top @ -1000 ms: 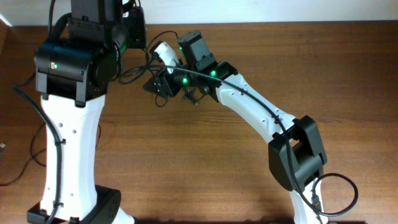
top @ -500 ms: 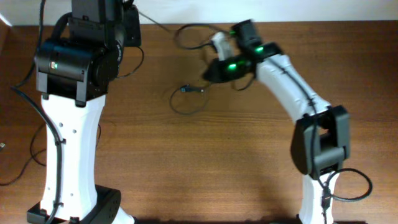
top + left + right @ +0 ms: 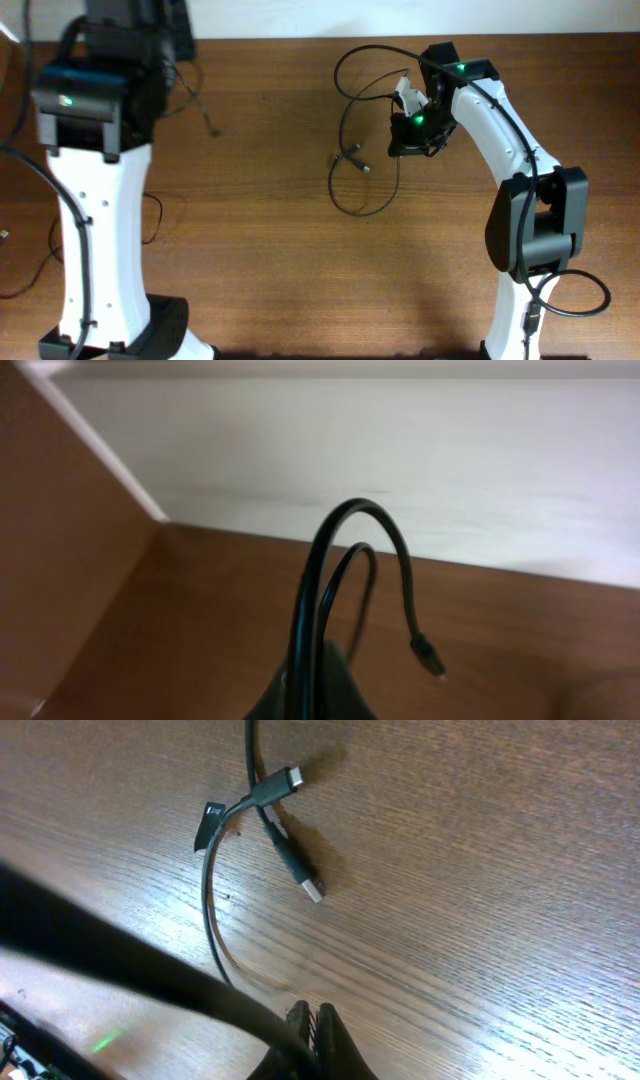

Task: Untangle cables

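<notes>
Near the back-left corner of the desk (image 3: 250, 260), left jaws are pressed together on the first cable (image 3: 357, 504). It arcs up out of them and droops over, end plug (image 3: 426, 651) dangling. Right jaws are closed too, pinching the second cable (image 3: 150, 975) above the desk's back-right part. The rest of it trails below in loose loops onto the wood.

Only the right wrist view shows its two connectors (image 3: 292, 777) lying close together on the wood, with a small tag (image 3: 208, 820) beside them. From overhead they are just tiny dark marks. Left wrist view shows the white wall (image 3: 420, 450) right behind the desk's back edge.

The cables are well apart, not touching. Open wood lies between the arms and toward the front edge.
</notes>
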